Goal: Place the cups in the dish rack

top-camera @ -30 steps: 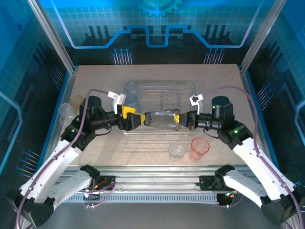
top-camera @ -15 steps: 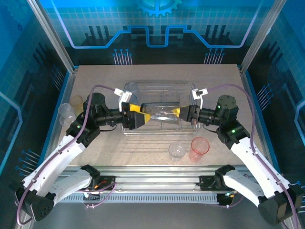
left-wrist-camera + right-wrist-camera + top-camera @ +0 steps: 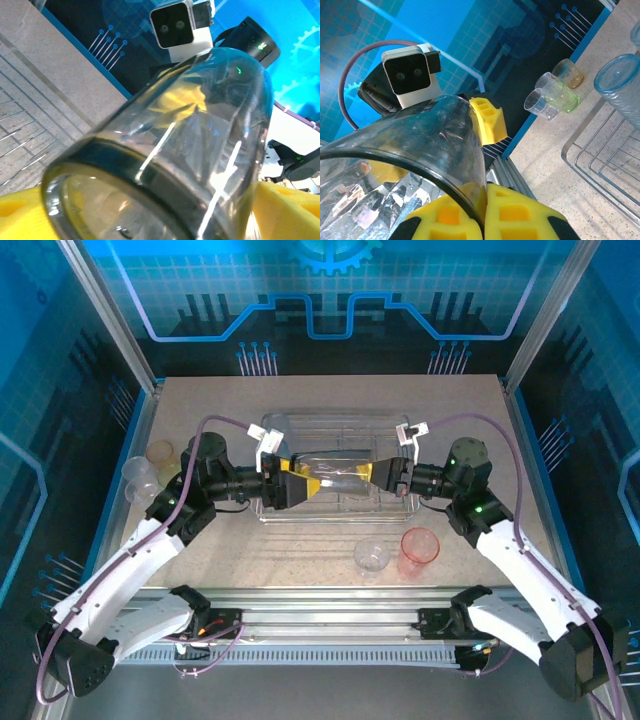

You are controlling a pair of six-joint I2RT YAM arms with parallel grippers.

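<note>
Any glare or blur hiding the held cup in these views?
Top external: sharp, small highlights on the smoky cup. Left wrist: white glare streaks down its wall, near rim soft. Right wrist: close rim blurred; far cups beyond the rack are readable.

Speckled beige desk [image 3: 460, 410], evenly lit. Blue circuit-print wall panels [image 3: 420, 280] enclose its far edge and sides. Aluminium posts [image 3: 105, 310] at far corners; slotted rail [image 3: 330, 628] along near edge.
</note>
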